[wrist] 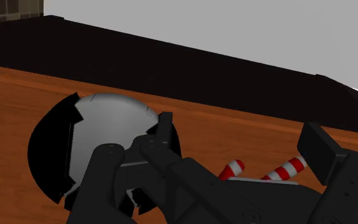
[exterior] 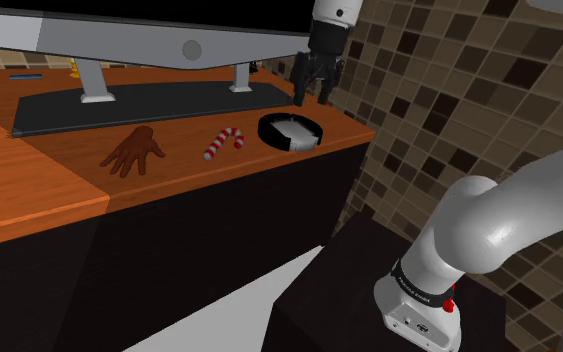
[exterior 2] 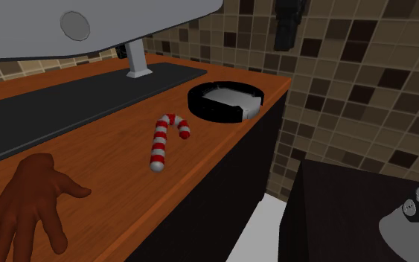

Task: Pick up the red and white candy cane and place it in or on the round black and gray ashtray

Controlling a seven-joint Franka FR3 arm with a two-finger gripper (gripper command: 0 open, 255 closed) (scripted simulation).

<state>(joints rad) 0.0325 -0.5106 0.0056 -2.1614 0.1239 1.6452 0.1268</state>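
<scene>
An orange-brown wooden counter (exterior: 49,175) crosses the left of the shoulder view, its front (exterior: 219,225) nearly black. At upper left a grey-framed screen (exterior: 119,40) stands on a dark slab (exterior: 149,105). Brown and beige mosaic tiles (exterior: 449,90) cover the right wall. Pale floor (exterior: 234,310) shows at bottom centre.

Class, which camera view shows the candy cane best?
The second exterior view: the candy cane lies whole, close and unobstructed. The shoulder view shows it whole but farther off; in the wrist view the end effector hides most of it.
</scene>
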